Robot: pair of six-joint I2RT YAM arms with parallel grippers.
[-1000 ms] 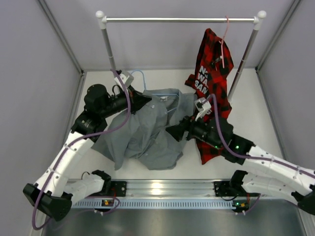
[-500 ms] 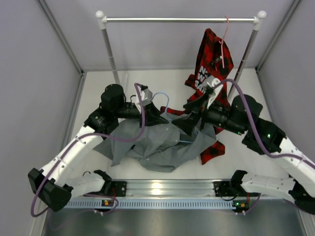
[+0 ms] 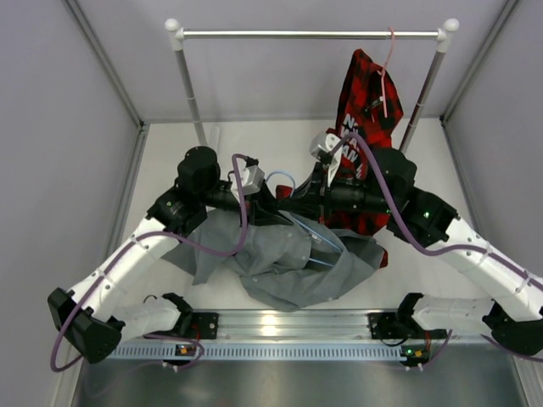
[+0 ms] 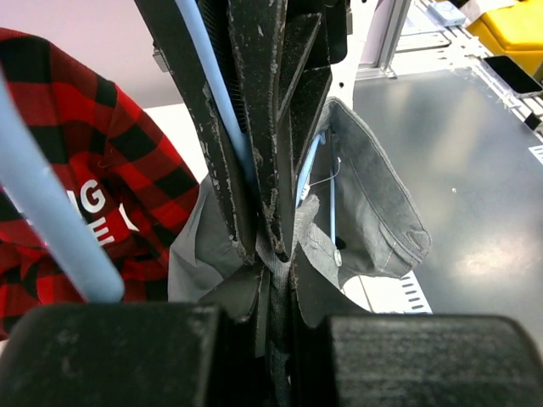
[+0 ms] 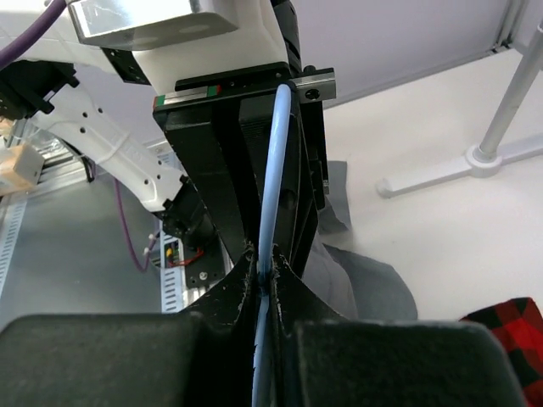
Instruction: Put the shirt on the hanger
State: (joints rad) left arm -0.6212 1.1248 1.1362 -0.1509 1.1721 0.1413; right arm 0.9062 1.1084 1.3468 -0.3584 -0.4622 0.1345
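Note:
The grey shirt hangs bunched above the table between both arms. My left gripper is shut on a fold of the shirt; in the left wrist view its jaws pinch grey cloth. My right gripper faces it, tip to tip, and is shut on the light-blue hanger. Seen from the right wrist, the hanger wire runs straight up out of my closed right gripper, with the shirt behind. The hanger also crosses the left wrist view, and part of it lies inside the shirt.
A red-and-black plaid shirt hangs on a pink hanger at the right end of the rack rail. The rack posts stand at the back. Grey walls close in both sides. A metal rail runs along the near edge.
My right gripper rose to meet the left gripper and shut on the hanger wire. The shirt has shifted right and hangs beneath both grippers. The left gripper kept its hold.

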